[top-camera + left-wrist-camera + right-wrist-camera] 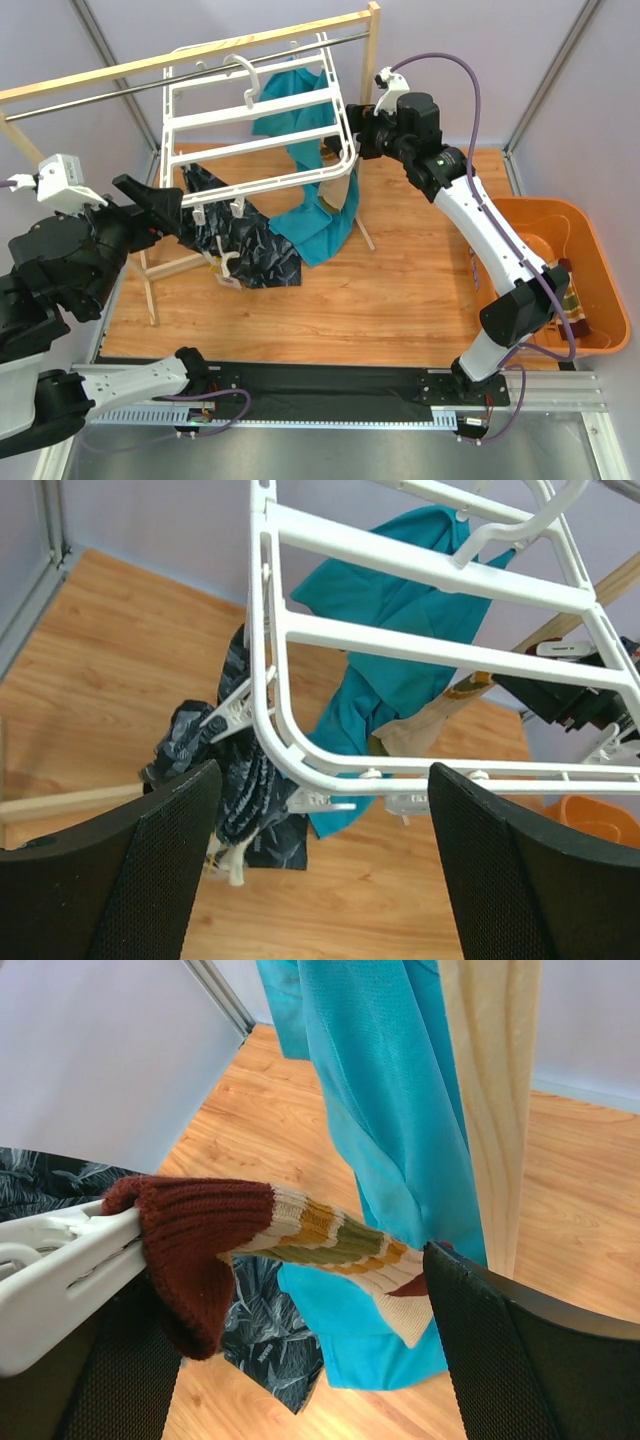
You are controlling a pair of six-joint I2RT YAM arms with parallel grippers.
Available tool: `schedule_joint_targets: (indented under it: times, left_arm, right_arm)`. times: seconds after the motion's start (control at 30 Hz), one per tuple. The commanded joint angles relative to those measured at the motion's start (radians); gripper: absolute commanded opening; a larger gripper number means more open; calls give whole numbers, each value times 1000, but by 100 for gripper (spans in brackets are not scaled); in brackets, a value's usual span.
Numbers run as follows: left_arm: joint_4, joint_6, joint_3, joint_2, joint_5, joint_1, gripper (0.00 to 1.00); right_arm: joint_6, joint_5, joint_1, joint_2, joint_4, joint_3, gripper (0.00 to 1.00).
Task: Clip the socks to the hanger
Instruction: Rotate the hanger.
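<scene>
The white hanger [255, 108] hangs from the metal rail; its rounded corner shows in the left wrist view [270, 730]. A striped sock [300, 1230] with a maroon cuff lies across from a white clip [50, 1280] to my right gripper's right-hand finger [530, 1360]. The cuff droops over the clip. My right gripper [285, 1280] is wide open around the sock, at the hanger's right edge [355, 135]. The beige sock shows below that edge [338, 188] and in the left wrist view [420, 735]. My left gripper [322, 780] is open and empty at the hanger's near left corner [165, 205].
A teal cloth [320, 220] and a dark navy patterned cloth [250, 245] hang from the hanger's clips down to the wooden floor. The wooden rack [200, 52] carries the rail; its post [490, 1110] stands close to my right gripper. An orange bin [540, 203] sits at the right.
</scene>
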Motion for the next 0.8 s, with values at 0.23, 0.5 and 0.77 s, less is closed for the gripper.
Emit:
schedule_joint_targets:
  times: [0.23, 0.5, 0.77]
  left_arm:
    - [-40, -447, -142, -37, -84, -4, 83]
    - [145, -475, -265, -95, -200, -4, 73]
    - [333, -363, -332, -97, -222, -4, 67]
  right_arm:
    - [10, -17, 1, -12, 19, 8, 94]
    - [13, -21, 1, -27, 36, -13, 94]
    - [16, -24, 1, -33, 41, -19, 94]
